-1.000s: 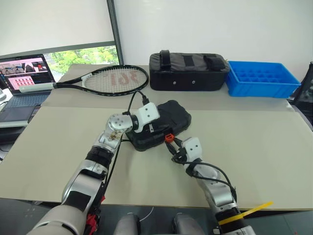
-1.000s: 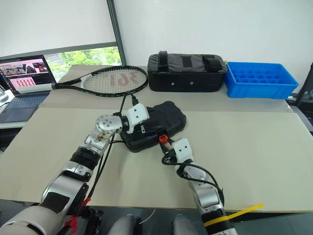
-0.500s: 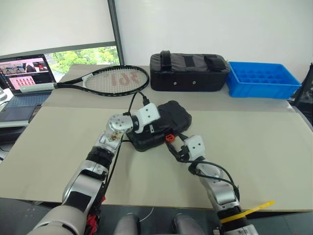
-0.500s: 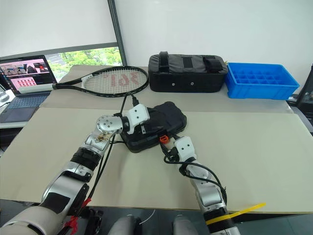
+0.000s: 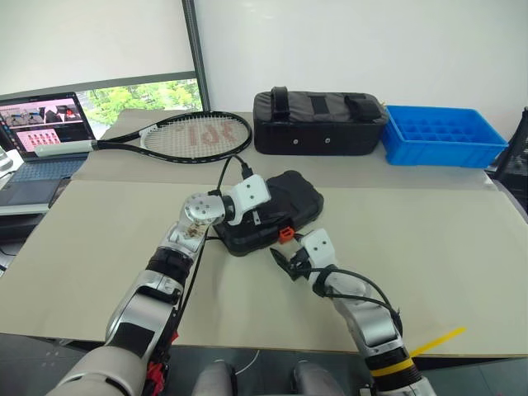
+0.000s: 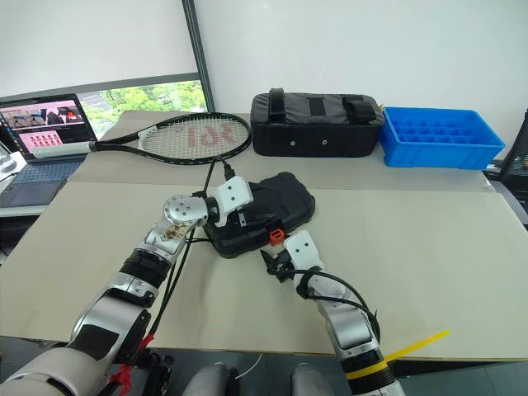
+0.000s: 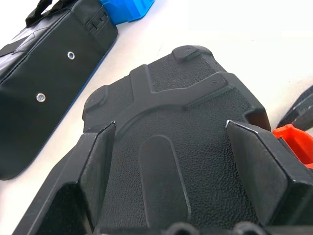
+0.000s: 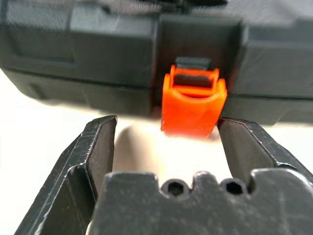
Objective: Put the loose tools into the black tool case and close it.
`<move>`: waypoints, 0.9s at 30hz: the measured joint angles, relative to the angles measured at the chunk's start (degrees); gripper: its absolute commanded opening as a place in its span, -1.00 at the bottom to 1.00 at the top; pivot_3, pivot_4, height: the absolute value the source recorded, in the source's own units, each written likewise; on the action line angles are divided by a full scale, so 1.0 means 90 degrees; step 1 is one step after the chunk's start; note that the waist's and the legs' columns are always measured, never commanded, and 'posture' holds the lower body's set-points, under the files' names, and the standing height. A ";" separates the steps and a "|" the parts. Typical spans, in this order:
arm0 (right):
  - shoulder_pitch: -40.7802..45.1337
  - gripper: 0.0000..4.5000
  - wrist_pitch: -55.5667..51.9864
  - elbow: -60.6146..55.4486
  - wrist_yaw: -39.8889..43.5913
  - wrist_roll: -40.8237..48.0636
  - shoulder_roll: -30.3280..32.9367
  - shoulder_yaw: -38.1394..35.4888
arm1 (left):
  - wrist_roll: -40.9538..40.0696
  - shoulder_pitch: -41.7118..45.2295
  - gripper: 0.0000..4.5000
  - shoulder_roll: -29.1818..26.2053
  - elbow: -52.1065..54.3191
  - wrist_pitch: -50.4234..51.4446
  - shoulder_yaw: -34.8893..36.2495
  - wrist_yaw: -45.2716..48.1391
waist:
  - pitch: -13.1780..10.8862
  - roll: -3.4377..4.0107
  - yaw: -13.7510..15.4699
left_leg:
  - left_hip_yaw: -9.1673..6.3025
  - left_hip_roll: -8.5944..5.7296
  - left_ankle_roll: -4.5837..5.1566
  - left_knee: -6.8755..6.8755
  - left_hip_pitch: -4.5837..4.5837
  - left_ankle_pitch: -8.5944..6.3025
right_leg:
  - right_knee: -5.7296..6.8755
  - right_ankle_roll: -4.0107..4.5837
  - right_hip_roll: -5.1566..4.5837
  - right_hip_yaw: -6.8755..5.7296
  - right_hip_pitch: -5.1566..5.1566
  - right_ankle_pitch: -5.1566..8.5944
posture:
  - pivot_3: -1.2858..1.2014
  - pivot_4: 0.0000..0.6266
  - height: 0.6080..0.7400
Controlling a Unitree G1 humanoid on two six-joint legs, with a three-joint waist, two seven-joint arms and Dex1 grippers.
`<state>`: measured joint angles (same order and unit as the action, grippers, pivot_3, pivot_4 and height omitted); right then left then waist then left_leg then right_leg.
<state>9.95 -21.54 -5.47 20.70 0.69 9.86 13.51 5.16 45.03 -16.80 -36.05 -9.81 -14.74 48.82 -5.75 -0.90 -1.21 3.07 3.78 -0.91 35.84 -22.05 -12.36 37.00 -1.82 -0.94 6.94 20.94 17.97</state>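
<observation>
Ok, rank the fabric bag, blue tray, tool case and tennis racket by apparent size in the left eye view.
1. tennis racket, longest.
2. black fabric bag.
3. blue tray and black tool case: look alike. The case is nearer the camera and partly covered by the left gripper, so I won't rank them.

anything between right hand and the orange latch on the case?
Nothing visible. The right hand is open and faces the orange latch on the front of the closed black tool case, with bare table in the gap. The left hand rests open on the lid.

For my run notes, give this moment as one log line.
tool case: lid down | left hand: open, over lid | right hand: open, at orange latch
</observation>
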 measured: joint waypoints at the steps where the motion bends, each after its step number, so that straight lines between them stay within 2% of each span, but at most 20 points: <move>1: 0.0041 0.37 -0.0075 -0.0046 -0.0009 0.0002 -0.0019 -0.0003 | 0.0000 0.0000 0.73 0.0001 0.0000 0.0000 0.0000 0.0000 | 0.0000 0.0000 0.0001 | 0.0000 0.0000 0.0000 0.0000 0.0000 0.0000 | 0.0000 0.0000 0.0000 0.0000 0.0000 0.0000 | 0.03 -0.52 0.51; 6: 0.0090 -0.39 -0.0243 -0.0112 -0.0184 -0.0001 -0.0090 -0.0073 | 0.0000 -0.0002 0.73 0.0003 0.0000 -0.0001 0.0000 0.0000 | 0.0000 -0.0001 0.0001 | -0.0001 0.0000 0.0000 -0.0002 0.0000 0.0000 | -0.0001 -0.0001 0.0000 -0.0001 0.0000 0.0001 | 0.03 -0.52 0.51; 7: 0.0090 -0.49 -0.0254 -0.0118 -0.0207 -0.0002 -0.0090 -0.0075 | 0.0000 -0.0003 0.73 0.0003 0.0000 -0.0001 0.0000 0.0000 | 0.0001 -0.0001 0.0002 | -0.0001 0.0000 0.0000 -0.0002 0.0000 0.0000 | -0.0001 -0.0001 0.0000 -0.0001 0.0000 0.0001 | 0.03 -0.52 0.51; 27: -0.0160 -0.49 -0.0656 -0.0880 -0.0125 0.0064 0.0186 -0.0119 | 0.0000 0.0001 0.73 0.0085 0.0002 -0.0032 -0.0003 0.0016 | 0.0002 0.0000 0.0054 | -0.0009 -0.0003 0.0003 -0.0006 -0.0021 -0.0003 | -0.0027 -0.0003 0.0000 -0.0002 0.0002 0.0002 | 0.03 -0.52 0.51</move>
<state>8.51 -27.45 -13.39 19.57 1.26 11.53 12.43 5.16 45.04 -16.04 -36.03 -10.10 -14.77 48.97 -5.73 -0.90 -0.73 2.98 3.75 -0.89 35.79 -22.24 -12.38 36.76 -1.84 -0.94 6.92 20.96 17.99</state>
